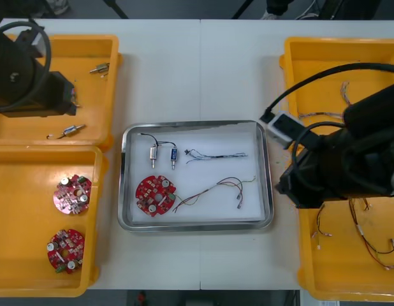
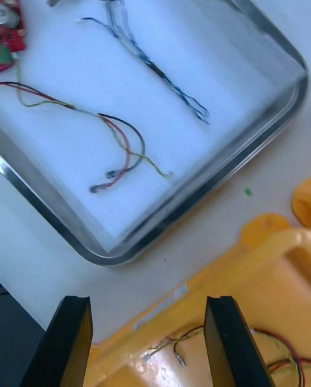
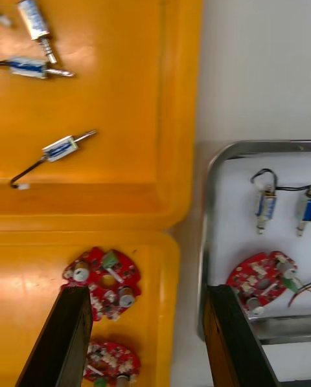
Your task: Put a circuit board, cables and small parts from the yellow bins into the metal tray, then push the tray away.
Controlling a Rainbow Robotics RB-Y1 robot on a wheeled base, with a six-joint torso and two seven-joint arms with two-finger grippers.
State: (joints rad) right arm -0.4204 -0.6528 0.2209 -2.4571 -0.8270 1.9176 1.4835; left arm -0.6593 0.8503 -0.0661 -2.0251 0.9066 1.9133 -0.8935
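Note:
The metal tray [image 1: 122, 178], white inside, sits mid-table. In it lie a red circuit board [image 1: 156, 194], two small metal parts [image 1: 153, 153], a twisted blue and white cable [image 1: 217, 155] and a red and yellow cable [image 1: 216, 189]. My right gripper [image 2: 148, 303] is open with nothing between its fingers. It hovers over the near right yellow bin's [image 2: 259, 277] edge, just off the tray's corner [image 2: 214, 186]. My left gripper [image 3: 148, 293] is also open and holds nothing, above the seam between the two left bins, beside the tray's rim [image 3: 207, 232].
The far left bin [image 1: 101, 48] holds loose small metal parts [image 3: 61, 147]. Two more circuit boards [image 1: 72, 194] lie in the near left bin. The right bins [image 1: 312, 57] hold cables [image 1: 369, 245]. Bare table lies beyond the tray's far edge.

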